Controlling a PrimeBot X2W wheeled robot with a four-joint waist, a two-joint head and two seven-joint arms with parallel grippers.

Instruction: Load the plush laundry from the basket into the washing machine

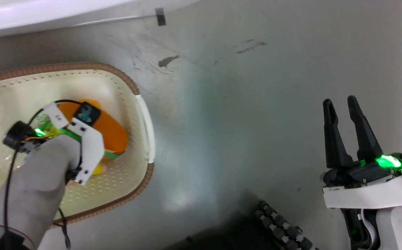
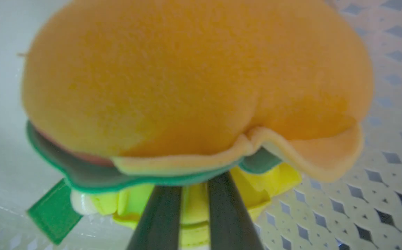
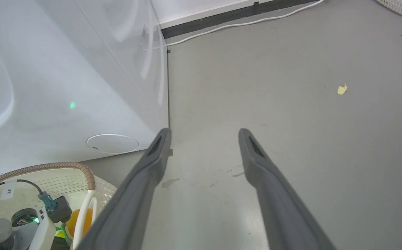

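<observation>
Just beyond the basket (image 1: pixel 117 74) stands the white washing machine (image 3: pixel 65 86), its front panel close to the basket's brown woven-look rim, with a round cap (image 3: pixel 112 143) low on the panel nearest that rim. Grey floor (image 3: pixel 291 139), scuffed with dark smears, spreads around the basket. The basket itself is cream perforated plastic with a white side handle (image 1: pixel 145 118). Inside the basket lies the orange burger plush (image 2: pixel 187 76), with pale yellow and green wavy layers along its lower edge. Beneath it, on the basket's perforated bottom, the yellow plush (image 2: pixel 267 180) peeks out. The left gripper (image 2: pixel 194 187) reaches down into the basket. Its fingers (image 2: pixel 159 215) are clenched close together under the burger plush's green layer, with bright fabric of the yellow plush caught in the narrow slit between them; their tips are hidden. The right gripper (image 1: pixel 339 101) hovers over bare floor well apart from the basket, past its handle side, fingers (image 3: pixel 256 166) spread wide and grasping nothing. A small yellow scrap (image 3: pixel 342 89) lies on the floor far from the basket.
</observation>
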